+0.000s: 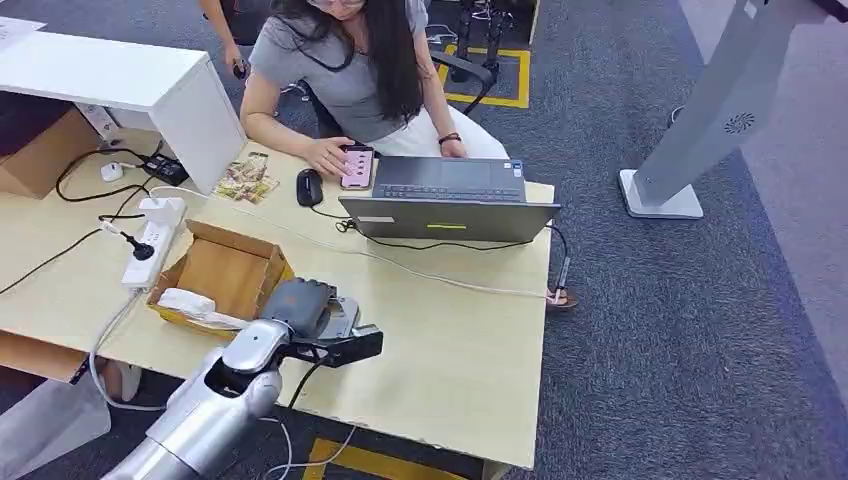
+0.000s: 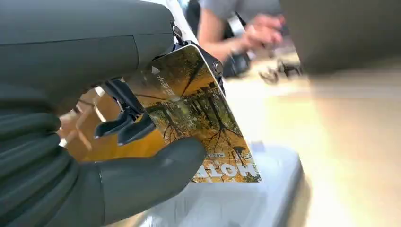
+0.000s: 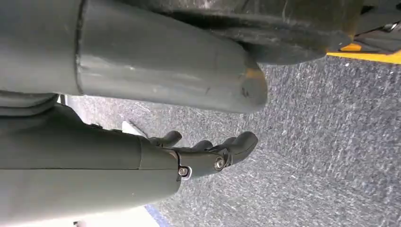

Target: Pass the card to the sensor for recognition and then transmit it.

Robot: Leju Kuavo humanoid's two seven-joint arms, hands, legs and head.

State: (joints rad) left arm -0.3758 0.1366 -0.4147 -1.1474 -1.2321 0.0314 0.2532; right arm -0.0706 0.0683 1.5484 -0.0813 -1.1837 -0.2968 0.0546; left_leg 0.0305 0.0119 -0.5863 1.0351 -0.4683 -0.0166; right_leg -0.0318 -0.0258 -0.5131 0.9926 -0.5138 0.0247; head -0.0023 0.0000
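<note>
My left hand (image 1: 298,303) is over the wooden table, just right of a cardboard box. It pinches a card (image 2: 198,118) printed with an autumn forest between its thumb (image 2: 142,179) and fingers. The card is tilted, with its lower edge close above a flat grey sensor pad (image 2: 246,198); I cannot tell whether they touch. In the head view the sensor (image 1: 348,316) peeks out from under the hand, which hides the card. My right hand (image 3: 208,151) hangs over grey carpet, fingers loosely curled and holding nothing.
The open cardboard box (image 1: 230,265) holds a white object (image 1: 185,300). A person (image 1: 350,60) sits across the table at a laptop (image 1: 450,200), with a phone (image 1: 357,165) and a mouse (image 1: 309,187) nearby. A power strip (image 1: 155,235) lies left. A cable (image 1: 460,282) crosses the table.
</note>
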